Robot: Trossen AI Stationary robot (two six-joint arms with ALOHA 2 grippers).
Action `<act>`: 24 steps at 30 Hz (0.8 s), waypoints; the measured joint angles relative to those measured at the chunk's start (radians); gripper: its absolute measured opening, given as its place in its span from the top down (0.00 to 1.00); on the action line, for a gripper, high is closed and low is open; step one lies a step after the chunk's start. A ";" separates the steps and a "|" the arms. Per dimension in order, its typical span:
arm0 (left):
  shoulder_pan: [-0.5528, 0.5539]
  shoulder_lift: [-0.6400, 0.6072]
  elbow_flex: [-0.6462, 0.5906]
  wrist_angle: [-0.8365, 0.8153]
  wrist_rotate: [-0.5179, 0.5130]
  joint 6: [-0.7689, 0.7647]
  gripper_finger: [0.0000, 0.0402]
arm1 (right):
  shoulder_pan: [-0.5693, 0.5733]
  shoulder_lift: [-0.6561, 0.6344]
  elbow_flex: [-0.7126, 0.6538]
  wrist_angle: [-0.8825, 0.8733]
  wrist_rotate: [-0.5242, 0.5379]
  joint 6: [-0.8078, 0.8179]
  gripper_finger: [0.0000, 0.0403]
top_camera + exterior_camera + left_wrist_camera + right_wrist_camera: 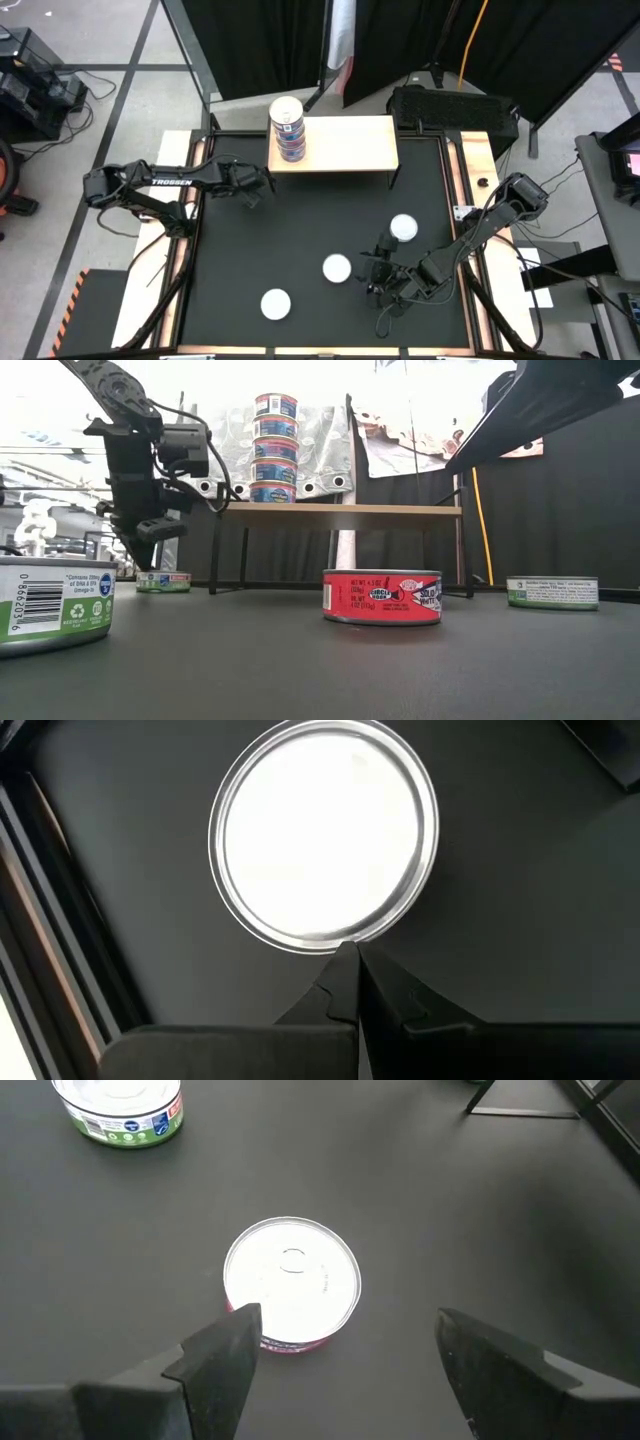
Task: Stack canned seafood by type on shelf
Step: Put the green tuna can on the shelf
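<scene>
Nearest the low camera: a green-and-white tin (52, 603), cropped at the lower left of the frame, barcode facing out. Centre of that view, a red-labelled tin (382, 596) sits flat on the black table (300, 670); another green-and-white tin (552, 592) at right, a fourth tin (164, 581) far back at left. The shelf (345, 145) stands at upper centre of the high view, carrying a stack of blue-labelled tins (287, 128) on its left end; the rest of its top is bare. Right gripper (345, 1360) hangs over the red tin, fingers spread wide, nothing between them; in the right wrist view the tin's lid lies just ahead of the fingers, not yet between them. Left gripper (252, 185) waits at the left of the table near the shelf's left leg, fingers pressed together and holding nothing, poised above a tin's silvery lid (325, 830). Judgement: blue stack done, red type beginning; step in hand is the approach to the red tin. Next move calls for a short advance to centre the fingers on the tin, a descent to straddle its low wall, then closing.
</scene>
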 joint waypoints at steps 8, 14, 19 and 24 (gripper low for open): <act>-0.001 -0.001 0.000 0.004 0.003 0.000 1.00 | 0.000 0.000 0.000 0.000 0.000 0.000 0.27; 0.000 -0.013 0.026 0.009 0.014 0.004 1.00 | 0.000 0.000 0.000 0.000 0.006 0.000 0.27; 0.023 -0.013 0.022 0.010 0.025 0.011 1.00 | 0.000 0.000 0.000 0.000 0.005 0.000 0.27; 0.028 -0.012 0.016 0.008 0.033 0.011 1.00 | 0.000 0.000 0.000 0.000 0.005 0.000 0.27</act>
